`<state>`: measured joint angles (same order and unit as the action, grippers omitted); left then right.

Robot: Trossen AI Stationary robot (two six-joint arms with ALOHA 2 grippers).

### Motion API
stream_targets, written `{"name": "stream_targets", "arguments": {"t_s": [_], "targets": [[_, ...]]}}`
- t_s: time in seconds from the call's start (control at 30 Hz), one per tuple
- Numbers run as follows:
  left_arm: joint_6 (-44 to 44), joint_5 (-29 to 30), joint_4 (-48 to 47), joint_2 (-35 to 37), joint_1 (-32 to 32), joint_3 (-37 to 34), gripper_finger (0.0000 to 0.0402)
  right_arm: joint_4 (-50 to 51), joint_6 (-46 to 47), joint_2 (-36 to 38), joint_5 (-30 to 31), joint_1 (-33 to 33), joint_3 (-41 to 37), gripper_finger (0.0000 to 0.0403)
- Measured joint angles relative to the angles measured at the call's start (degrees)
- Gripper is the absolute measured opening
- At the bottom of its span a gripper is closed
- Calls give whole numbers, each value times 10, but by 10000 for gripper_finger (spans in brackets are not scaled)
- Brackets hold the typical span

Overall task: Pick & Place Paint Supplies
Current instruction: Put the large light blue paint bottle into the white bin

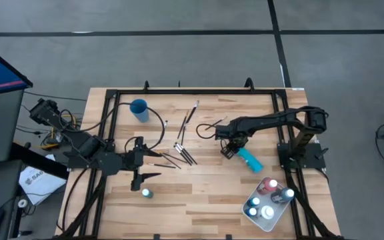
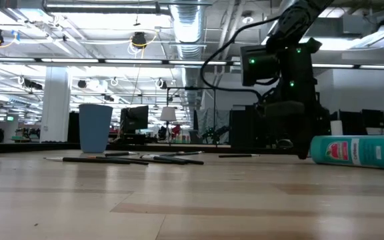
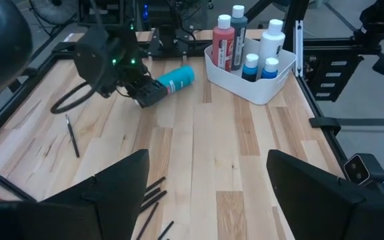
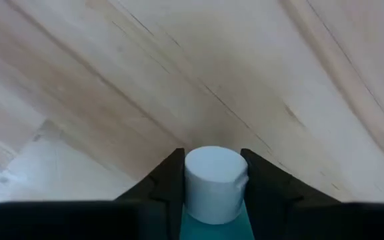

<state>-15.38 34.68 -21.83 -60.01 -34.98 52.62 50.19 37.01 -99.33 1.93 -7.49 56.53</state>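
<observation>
Right tool [image 1: 230, 152], centre-right of the high view, is seen clamped on the pale cap end of a teal plastic paint bottle [image 1: 250, 160] lying on its side on the pale wood-plank desk [image 1: 199, 193]; in the right wrist view the dark fingers [image 4: 169, 183] sit against both sides of the white cap [image 4: 215, 181], touching it. Bottle is not lifted yet, as far as can be judged.

Left tool [image 1: 141, 167], lower left of centre in the high view, is held w/ fingers wide apart, nothing between them.

Done so far: five bottles (red, dark, white, small blue ones) are stood in the white rounded plastic tray [image 1: 253, 220] at lower right.

Left to do: the teal bottle in hand; one small teal bottle w/ pale cap [image 1: 146, 193] standing alone at lower left near the left tool; the thin dark-handled brushes [image 1: 184, 152] scattered across the desk centre, none yet in the blue round cup [image 1: 139, 109] at upper left. Task is judged roughly half done, brushes untouched.
</observation>
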Motion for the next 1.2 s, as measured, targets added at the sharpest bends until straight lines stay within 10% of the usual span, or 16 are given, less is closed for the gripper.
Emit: {"name": "stream_targets", "arguments": {"t_s": [0.63,1.2], "targets": [[-1,0,0,0,0,0,298,-6,110,225,161,130,0,110],[0,10,0,0,0,0,298,197,340,432,298,329,0,111]]}}
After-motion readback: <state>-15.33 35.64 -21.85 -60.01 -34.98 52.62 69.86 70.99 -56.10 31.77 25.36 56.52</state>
